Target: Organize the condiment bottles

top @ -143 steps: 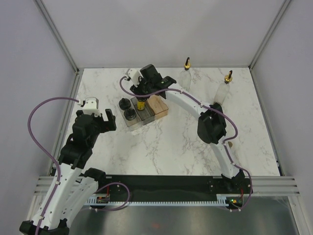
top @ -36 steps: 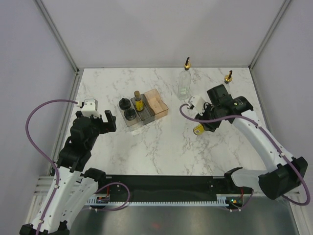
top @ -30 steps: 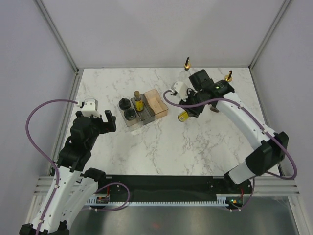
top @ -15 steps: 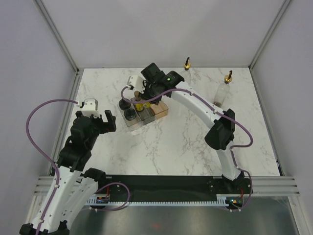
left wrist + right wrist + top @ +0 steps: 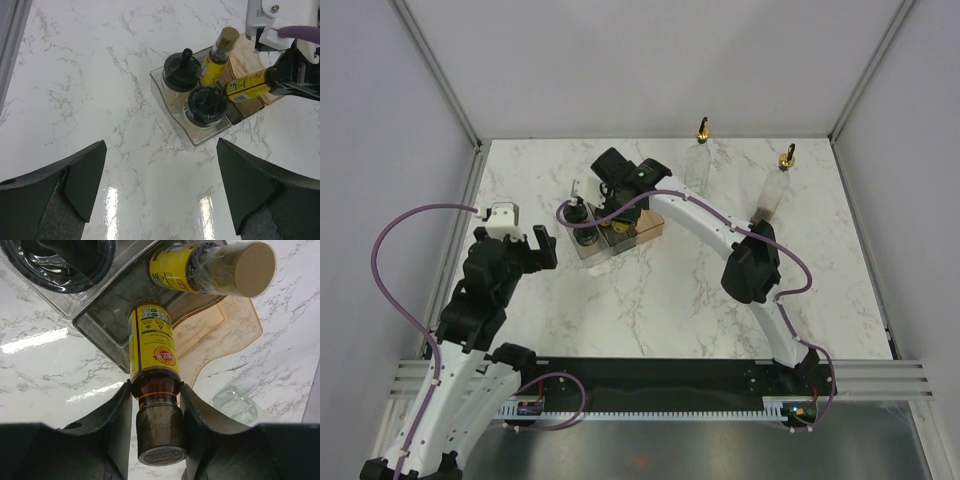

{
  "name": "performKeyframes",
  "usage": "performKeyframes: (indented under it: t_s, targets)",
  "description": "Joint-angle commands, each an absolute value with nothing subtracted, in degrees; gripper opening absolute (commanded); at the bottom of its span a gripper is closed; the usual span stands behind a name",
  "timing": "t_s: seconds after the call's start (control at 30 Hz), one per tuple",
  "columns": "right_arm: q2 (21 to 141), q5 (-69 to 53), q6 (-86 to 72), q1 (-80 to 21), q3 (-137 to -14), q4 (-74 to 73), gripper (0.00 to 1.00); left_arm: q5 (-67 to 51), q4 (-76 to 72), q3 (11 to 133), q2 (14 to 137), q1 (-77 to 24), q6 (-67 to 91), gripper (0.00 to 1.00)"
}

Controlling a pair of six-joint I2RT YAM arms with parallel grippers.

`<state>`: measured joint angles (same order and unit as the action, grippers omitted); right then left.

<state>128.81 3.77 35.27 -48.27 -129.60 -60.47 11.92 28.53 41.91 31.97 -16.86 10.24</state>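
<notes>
My right gripper (image 5: 156,390) is shut on the brown neck of a small yellow bottle (image 5: 151,345). It holds the bottle tilted, base first, over the grey bin (image 5: 105,330); the bottle also shows in the left wrist view (image 5: 247,85). A second yellow bottle (image 5: 217,57) stands in that grey bin. Two black-lidded jars (image 5: 181,75) (image 5: 205,105) sit in the clear bin (image 5: 172,112). Two tall clear bottles with gold spouts (image 5: 698,165) (image 5: 775,190) stand at the back right. My left gripper (image 5: 160,165) is open and empty, left of the bins.
An orange bin (image 5: 645,222) adjoins the grey bin on its right. The right arm (image 5: 700,215) stretches across the table's middle, close to the nearer tall bottle. Metal frame posts (image 5: 470,150) border the marble table (image 5: 650,300).
The right arm swung from the table's right side to the bins with the yellow bottle in its grip, and now holds it lower over the grey bin. The left arm has not moved.
</notes>
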Motion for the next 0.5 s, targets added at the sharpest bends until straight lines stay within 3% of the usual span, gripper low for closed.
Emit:
performKeyframes:
  t_s: [0.0, 0.27, 0.47]
  targets:
    - [129.64, 5.62, 36.74, -49.04, -133.24, -58.62, 0.06, 13.27, 26.02, 41.84, 31.11, -16.96, 8.44, 1.00]
    - [131.04, 6.68, 37.53, -49.48, -132.71, -58.62, 0.13, 14.50, 26.01, 41.84, 29.89, -17.05, 8.70, 1.00]
    - [131.04, 6.50, 37.53, -49.48, -132.10, -58.62, 0.27, 15.73, 25.93, 41.66, 28.30, -17.05, 8.96, 1.00]
